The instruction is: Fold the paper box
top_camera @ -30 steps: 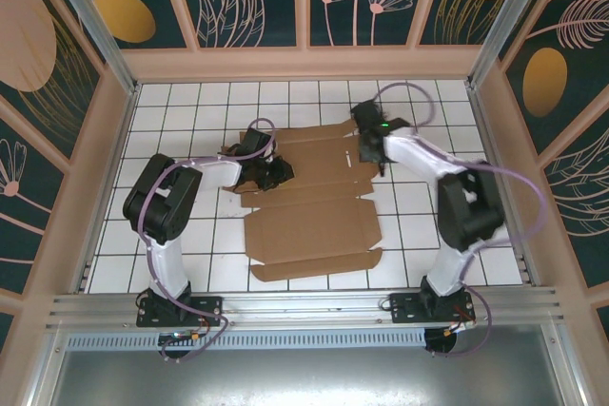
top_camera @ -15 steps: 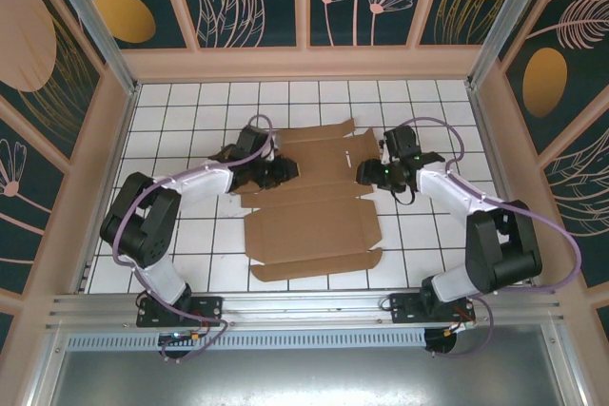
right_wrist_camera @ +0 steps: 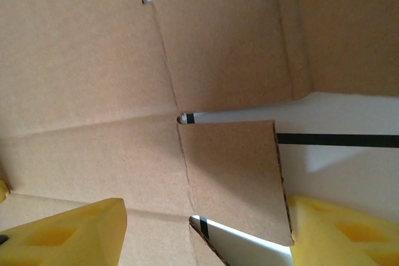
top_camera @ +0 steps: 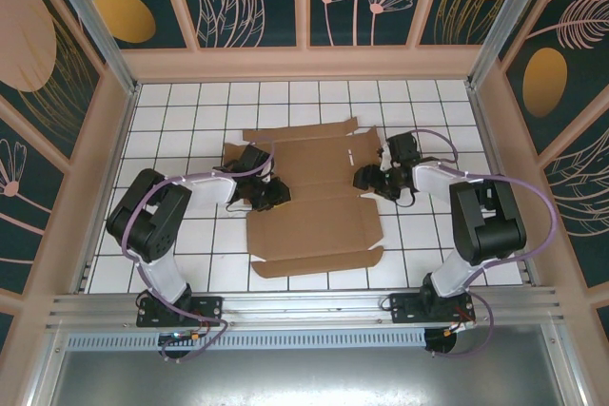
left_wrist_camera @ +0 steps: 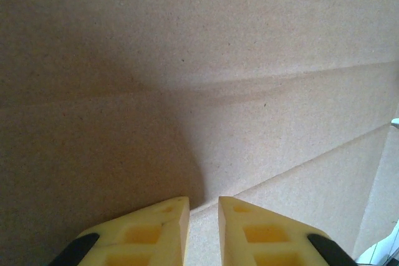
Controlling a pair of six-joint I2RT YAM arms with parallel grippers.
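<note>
Looking down from above, we see the box (top_camera: pixel 314 211) lying open and mostly flat at the middle of the table (top_camera: pixel 190 111), its flaps spread toward 12 o'clock. The left gripper (top_camera: pixel 271 195) sits at the box's 9 o'clock edge and the right gripper (top_camera: pixel 366 181) at its 3 o'clock edge.

In the left wrist view, the left gripper (left_wrist_camera: pixel 204 202) has its yellow fingers nearly together over creased cardboard (left_wrist_camera: pixel 199 79), and a fold line runs into the thin gap. We cannot tell whether it pinches the sheet.

In the right wrist view, the right gripper (right_wrist_camera: pixel 207 202) is released, its fingers spread wide to either side of a small flap (right_wrist_camera: pixel 230 166). That flap juts from the box (right_wrist_camera: pixel 93 60) toward 3 o'clock over the white table (right_wrist_camera: pixel 349 172).
</note>
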